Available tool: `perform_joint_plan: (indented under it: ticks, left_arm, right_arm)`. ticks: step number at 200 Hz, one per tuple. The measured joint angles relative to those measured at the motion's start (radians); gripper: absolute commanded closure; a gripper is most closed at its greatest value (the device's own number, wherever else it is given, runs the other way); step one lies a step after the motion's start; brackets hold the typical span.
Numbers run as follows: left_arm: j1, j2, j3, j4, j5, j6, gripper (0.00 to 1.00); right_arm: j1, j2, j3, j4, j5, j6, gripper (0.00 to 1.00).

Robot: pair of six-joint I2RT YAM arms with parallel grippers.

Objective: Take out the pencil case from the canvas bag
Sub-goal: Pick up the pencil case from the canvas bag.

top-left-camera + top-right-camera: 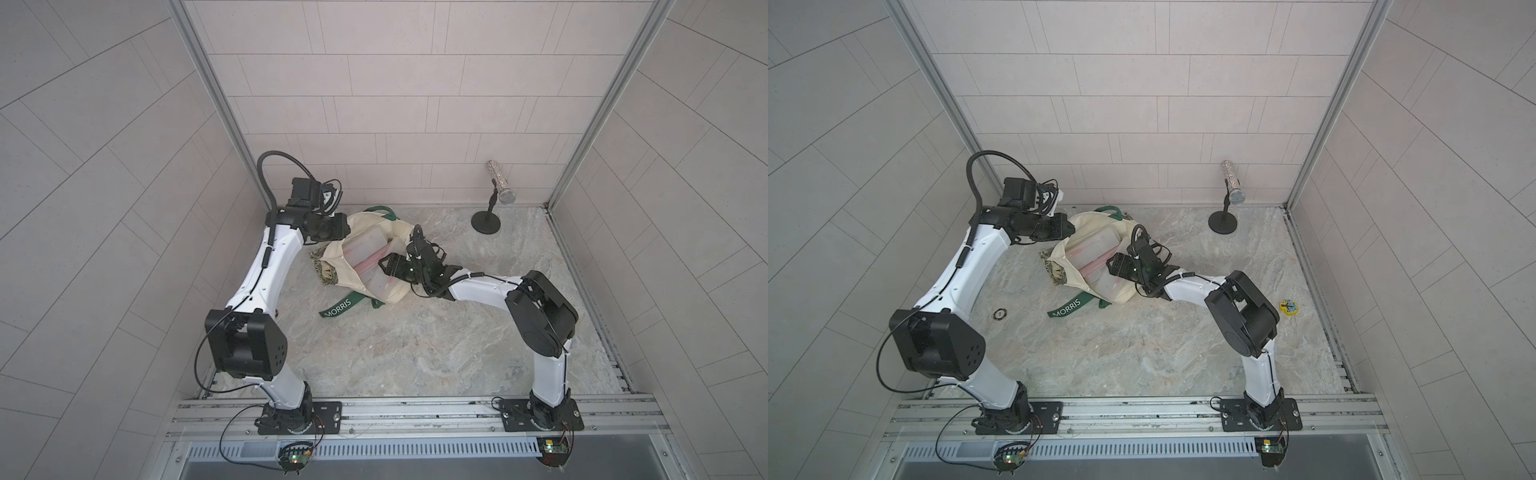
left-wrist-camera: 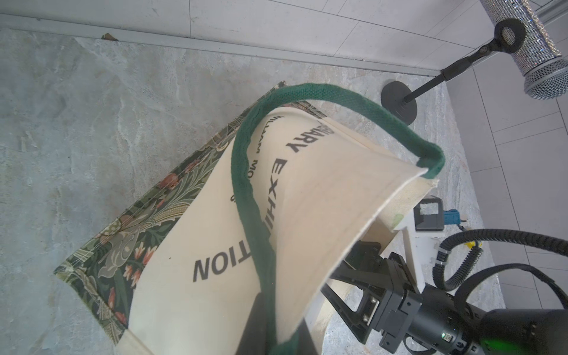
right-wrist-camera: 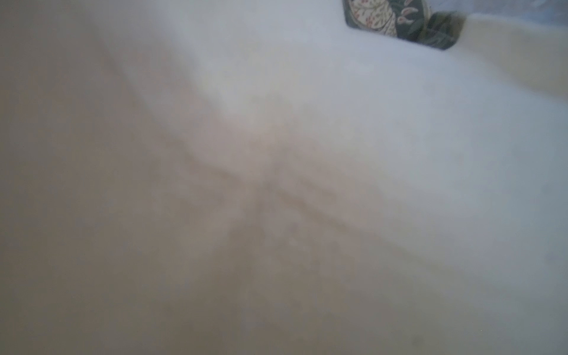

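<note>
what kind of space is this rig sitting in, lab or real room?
Most likely a lab test cell dressed as a room: tile-print wall panels in aluminium framing, a marble-look tabletop, and arm bases bolted to an aluminium rail. The glittery microphone on its stand looks like a prop.

Left arm (image 1: pixel 257 270) and right arm (image 1: pixel 482 286) bend inward; left fingers (image 2: pixel 257 319) pinched shut, right fingers (image 1: pixel 385 266) tilted downward.
</note>
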Motion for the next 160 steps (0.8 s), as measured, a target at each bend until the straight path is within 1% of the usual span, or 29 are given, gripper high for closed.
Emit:
perform_joint_plan:
  ticks: [50, 84, 118, 160]
  left_arm:
    - [-0.001, 0.002, 0.001, -0.001, -0.035, -0.003, 1.0]
    - [-0.007, 0.037, 0.035, 0.0, -0.06, -0.019, 1.0]
    - [-0.008, 0.052, 0.043, 0.022, -0.063, -0.056, 1.0]
    - [-0.016, 0.052, 0.043, 0.047, -0.069, -0.104, 1.0]
  right_arm:
    - [0.0, 0.001, 0.033, -0.009, -0.072, -0.028, 0.27]
    - [0.009, 0.001, 0.061, -0.024, -0.097, -0.061, 0.27]
    - [0.027, 0.0, 0.107, -0.033, -0.102, -0.123, 0.27]
    - [0.032, -0.008, 0.142, -0.121, -0.075, -0.188, 0.27]
